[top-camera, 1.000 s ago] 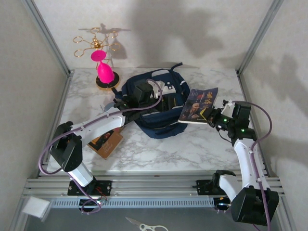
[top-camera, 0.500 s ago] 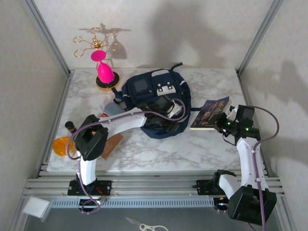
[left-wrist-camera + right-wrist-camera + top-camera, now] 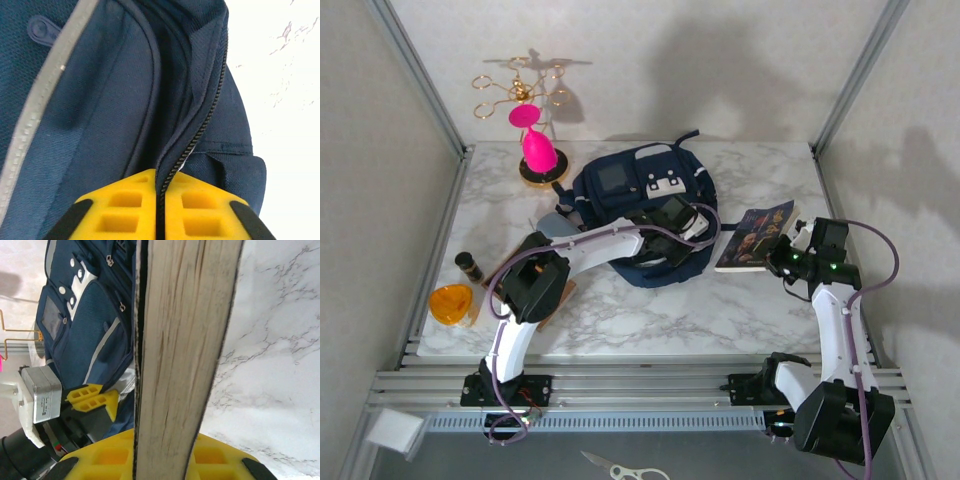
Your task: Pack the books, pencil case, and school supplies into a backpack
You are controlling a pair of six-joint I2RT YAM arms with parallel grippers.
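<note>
Where the navy backpack [image 3: 625, 185] lies at the centre of the top view on the marble table [image 3: 710, 305], the left gripper [image 3: 682, 240] sits at its lower right edge. In the left wrist view its 2 yellow fingers [image 3: 125, 202] are pressed together on the bag's black zipper edge, which runs up from between them at bottom centre. Right of the bag, the right gripper [image 3: 778, 252] is clamped on the dark-covered book [image 3: 755, 232], which is tilted and apart from the backpack. In the right wrist view the book's pale page edge stands upright between the yellow pads [image 3: 110, 457]. The grey-blue pencil case [image 3: 552, 226] peeks out at the bag's left side. A brown book [image 3: 560, 298] is mostly hidden under the left arm, and the orange piece [image 3: 450, 303] lies at the table's left edge.
</note>
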